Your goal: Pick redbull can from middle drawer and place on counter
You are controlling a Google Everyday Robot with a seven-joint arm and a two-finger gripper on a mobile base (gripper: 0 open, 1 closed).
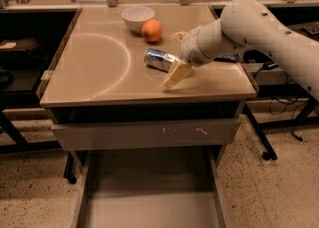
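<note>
- The redbull can (157,58) is a slim silver can. It lies on its side on the counter (99,75), with its round end turned away from the gripper (171,59).
- The other end of the can lies between the two fingers. I cannot say surely if a finger touches it there, because the wrist hides this part.
- The gripper is low over the right half of the counter and its pale fingers (177,73) stand wide apart, not closed on the can. One finger points toward the front edge and the other shows behind the can.
- The white arm (259,28) comes in from the right. It slopes down to the wrist, so the gripper points left toward the can.
- Behind the gripper, a little to its left, there is an orange (151,30), and just beyond it a white bowl (137,18).
- Below the gripper, under the grey drawer front (144,133), the middle drawer (149,207) is pulled out, and its flat grey bottom shows.
</note>
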